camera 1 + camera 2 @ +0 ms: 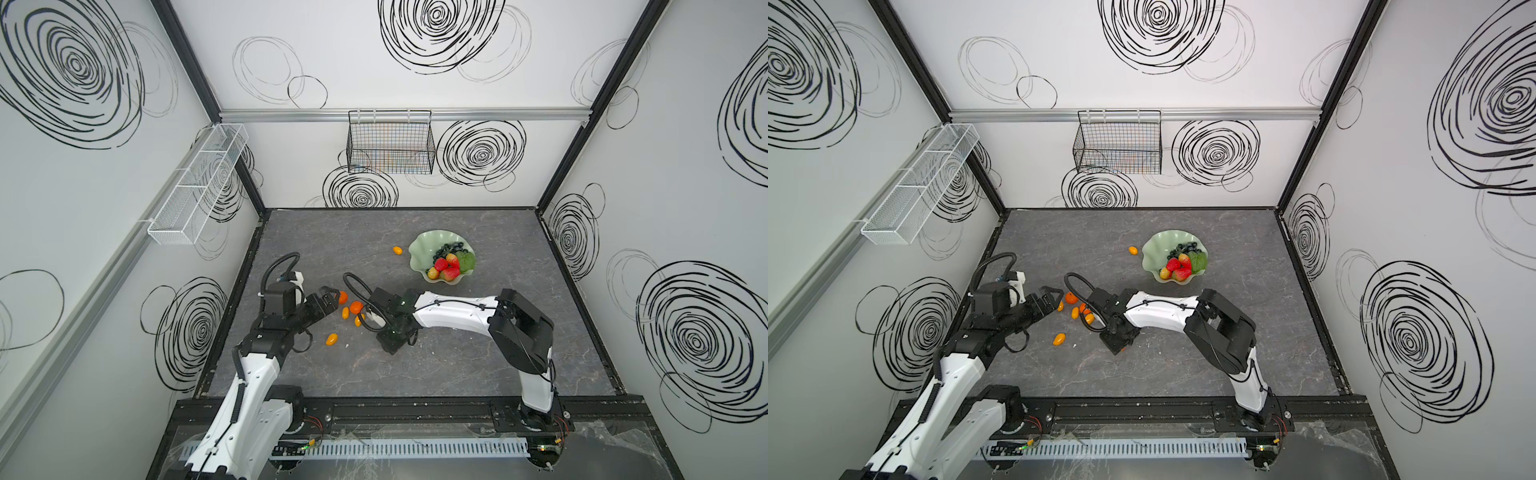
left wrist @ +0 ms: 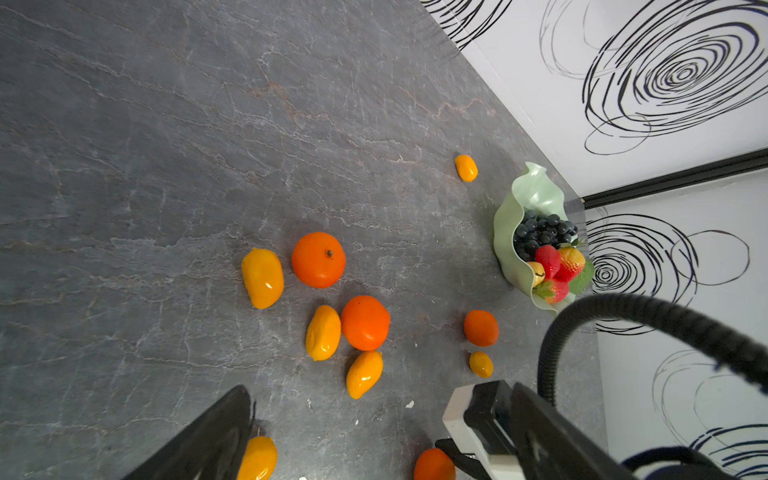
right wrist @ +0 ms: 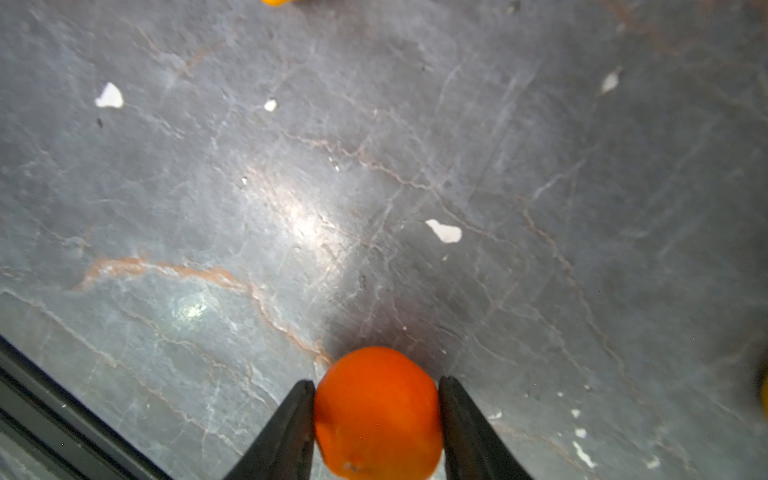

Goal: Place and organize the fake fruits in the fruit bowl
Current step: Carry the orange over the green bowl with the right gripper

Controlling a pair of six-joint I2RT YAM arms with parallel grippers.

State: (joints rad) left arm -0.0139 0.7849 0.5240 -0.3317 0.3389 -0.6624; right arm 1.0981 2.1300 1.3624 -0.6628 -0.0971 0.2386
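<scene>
The right hand [image 3: 376, 382] gripped the tangerine [image 3: 378, 415] dead centre, fruit bowl [image 1: 417, 245] well off behind it; left hand [image 1: 332, 300] hung wide open.

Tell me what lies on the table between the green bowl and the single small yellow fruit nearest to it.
Nothing: only bare table separates the small yellow fruit from the bowl, as both top views show.

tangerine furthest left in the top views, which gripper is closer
Left. The left gripper is open right beside the leftmost tangerine; the right gripper is across the kumquats, closed around a second tangerine.
</scene>
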